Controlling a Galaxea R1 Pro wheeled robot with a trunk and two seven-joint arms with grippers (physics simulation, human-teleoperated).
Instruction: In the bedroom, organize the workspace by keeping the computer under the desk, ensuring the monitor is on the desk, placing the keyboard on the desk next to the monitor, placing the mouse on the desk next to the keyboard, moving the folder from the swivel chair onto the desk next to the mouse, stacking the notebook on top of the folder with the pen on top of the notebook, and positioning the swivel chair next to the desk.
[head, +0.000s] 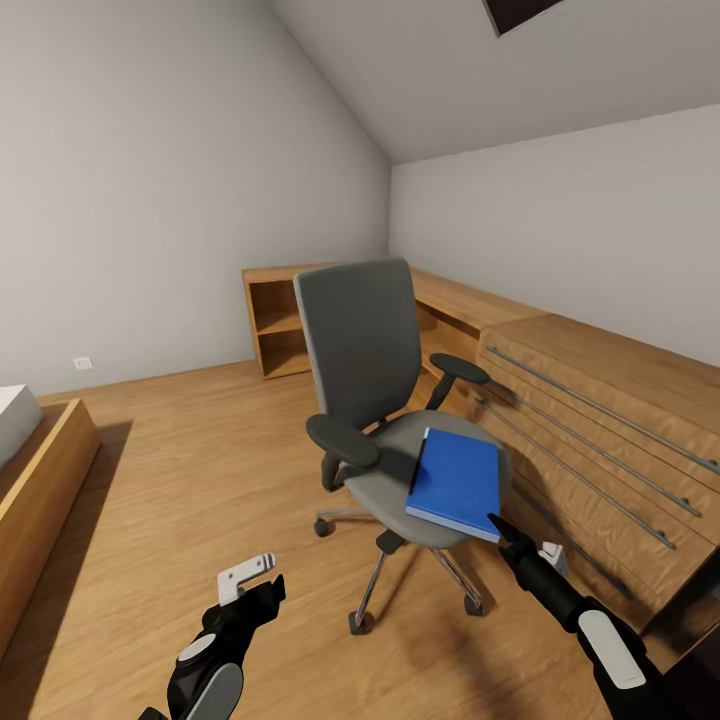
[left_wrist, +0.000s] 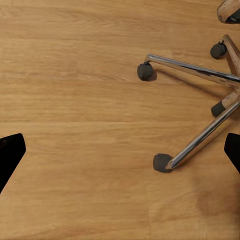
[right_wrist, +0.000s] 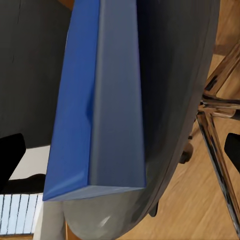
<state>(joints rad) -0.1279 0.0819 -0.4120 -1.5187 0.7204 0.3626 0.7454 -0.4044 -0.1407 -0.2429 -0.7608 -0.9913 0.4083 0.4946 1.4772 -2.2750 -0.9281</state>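
Observation:
The grey swivel chair (head: 365, 350) stands on the wooden floor in the middle of the head view, its tall back turned to the far wall. A bright blue folder (head: 455, 482) lies flat on the seat's right half. My right gripper (head: 525, 540) hovers just off the folder's near corner, open, with nothing held. From the right wrist the folder's edge (right_wrist: 95, 100) looms close ahead, and my right gripper (right_wrist: 120, 152) has its fingertips spread wide. My left gripper (head: 255, 582) hangs open over bare floor, left of the chrome chair base (left_wrist: 200, 135), apart from it.
A light wooden shelf bench (head: 285, 320) stands behind the chair. Wooden drawer fronts with long metal rails (head: 600, 430) run along the right wall, close to the chair. A low wooden bed frame (head: 40, 480) is at the left. Open floor lies between bed and chair.

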